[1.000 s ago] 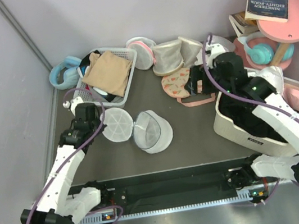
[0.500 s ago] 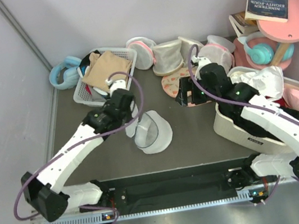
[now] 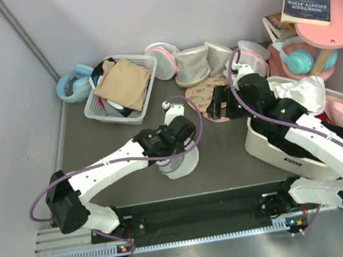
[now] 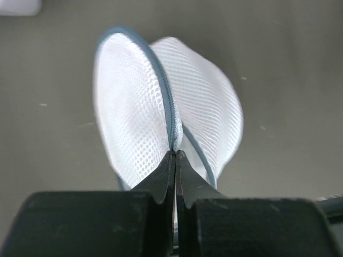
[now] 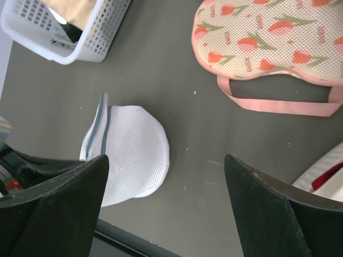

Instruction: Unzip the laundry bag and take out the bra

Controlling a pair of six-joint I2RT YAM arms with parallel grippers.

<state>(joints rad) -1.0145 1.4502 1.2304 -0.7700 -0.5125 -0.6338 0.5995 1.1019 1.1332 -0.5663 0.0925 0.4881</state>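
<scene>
The laundry bag (image 3: 188,160) lies on the dark table, its two white mesh halves folded together along the pale grey zipper rim. My left gripper (image 3: 167,160) is shut on that rim; in the left wrist view the fingertips (image 4: 176,153) pinch the rim's near end and the bag (image 4: 139,107) stands edge-on beyond them. My right gripper (image 3: 219,106) is open and empty, hovering above the table right of the bag (image 5: 128,155). No black bra shows in or around the bag.
A white slatted basket (image 3: 104,106) with tan cloth stands at back left. Pink-trimmed mesh bags (image 3: 194,66) line the back, with a strawberry-print bag (image 5: 268,32) in front. A white bin (image 3: 279,150) holding dark fabric sits under the right arm. A pink stand (image 3: 333,34) is at the right.
My left arm swung right from the table's left side, carrying the flat half of the bag over the domed half so the bag is folded together. My right gripper shifted slightly.
</scene>
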